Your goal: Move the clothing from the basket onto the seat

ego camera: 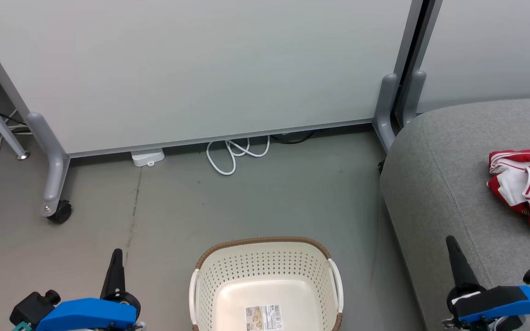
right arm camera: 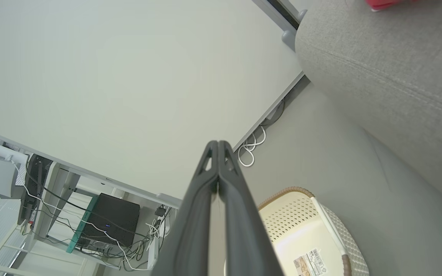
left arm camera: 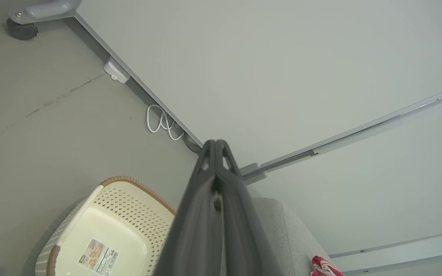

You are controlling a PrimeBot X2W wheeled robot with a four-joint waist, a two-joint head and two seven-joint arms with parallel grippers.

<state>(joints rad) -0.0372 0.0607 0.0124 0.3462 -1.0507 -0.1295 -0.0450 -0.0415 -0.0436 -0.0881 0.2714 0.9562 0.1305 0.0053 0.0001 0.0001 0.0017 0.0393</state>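
Observation:
The red clothing (ego camera: 529, 186) with white trim lies crumpled on the grey seat (ego camera: 449, 151) at the right edge of the head view; a red corner (left arm camera: 322, 265) peeks into the left wrist view and a red sliver (right arm camera: 384, 4) into the right wrist view. The cream basket (ego camera: 265, 269) with its brown rim stands on the floor at bottom centre, holding nothing but a label sticker (ego camera: 263, 318). My left gripper (ego camera: 117, 257) is shut, to the left of the basket. My right gripper (ego camera: 452, 246) is shut, over the seat's near part. Both hold nothing.
A white partition panel (ego camera: 200, 64) on castor legs (ego camera: 55, 184) stands behind the basket. A coiled white cable (ego camera: 233, 154) and a white plug block (ego camera: 147, 157) lie at its foot. In the right wrist view a desk with a black box (right arm camera: 108, 224) and tangled cables stands beyond the panel.

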